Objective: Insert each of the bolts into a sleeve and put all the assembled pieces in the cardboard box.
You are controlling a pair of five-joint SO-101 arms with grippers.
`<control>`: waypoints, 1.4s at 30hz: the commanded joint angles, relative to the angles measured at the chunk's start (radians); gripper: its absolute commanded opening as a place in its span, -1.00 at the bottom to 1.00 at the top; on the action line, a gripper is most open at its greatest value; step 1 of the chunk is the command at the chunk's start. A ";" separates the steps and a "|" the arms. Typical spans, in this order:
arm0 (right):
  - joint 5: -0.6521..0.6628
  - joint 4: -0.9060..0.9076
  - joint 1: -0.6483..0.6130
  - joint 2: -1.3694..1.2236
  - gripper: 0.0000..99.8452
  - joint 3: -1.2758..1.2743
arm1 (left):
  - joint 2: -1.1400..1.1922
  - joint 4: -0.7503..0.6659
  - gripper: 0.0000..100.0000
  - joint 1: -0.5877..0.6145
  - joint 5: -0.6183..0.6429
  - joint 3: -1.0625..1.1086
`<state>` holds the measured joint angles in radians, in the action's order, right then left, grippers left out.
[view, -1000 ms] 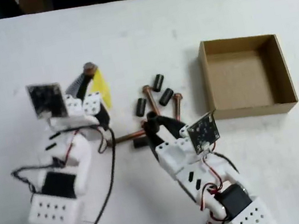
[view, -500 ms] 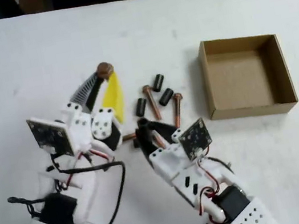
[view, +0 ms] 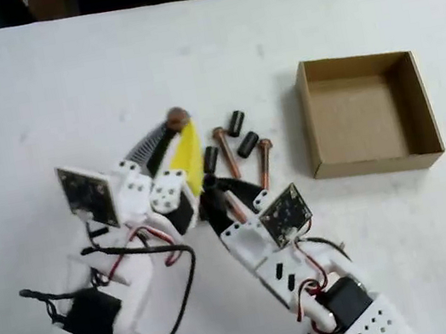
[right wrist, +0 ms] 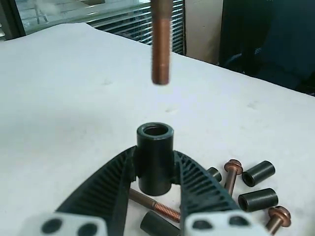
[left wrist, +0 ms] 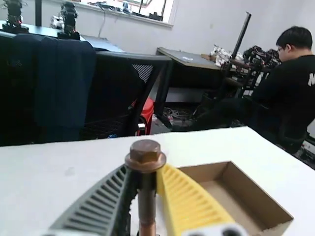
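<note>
You: left jaws grip bolt [left wrist: 145,156], right jaws grip sleeve [right wrist: 155,162] upright. Centre tip over bore, lower straight, slow.

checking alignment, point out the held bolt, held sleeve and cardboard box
held bolt [left wrist: 145,155]: left wrist view, on its hex head
held sleeve [right wrist: 155,162]: right wrist view, on its side wall
cardboard box [view: 378,163]: high view, on its near outer wall

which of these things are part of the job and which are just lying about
Job: bolt in left gripper, sleeve in right gripper, loose bolts, loose sleeves, cardboard box.
Lying about: chair and dark cloth behind the table.
</note>
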<state>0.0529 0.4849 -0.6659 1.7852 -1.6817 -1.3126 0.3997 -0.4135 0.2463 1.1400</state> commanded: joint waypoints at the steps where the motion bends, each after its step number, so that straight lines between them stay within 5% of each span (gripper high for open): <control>1: 0.015 -0.025 -0.005 0.015 -0.97 -0.009 | -0.027 0.031 -0.95 -0.061 0.009 -0.012; 42: 0.015 -0.019 -0.004 0.015 -0.97 -0.009 | -0.028 0.103 -0.95 -0.068 0.084 0.038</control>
<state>0.0529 0.4849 -0.6690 1.7852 -1.6817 -1.3126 0.5040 -0.4687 0.3061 1.1861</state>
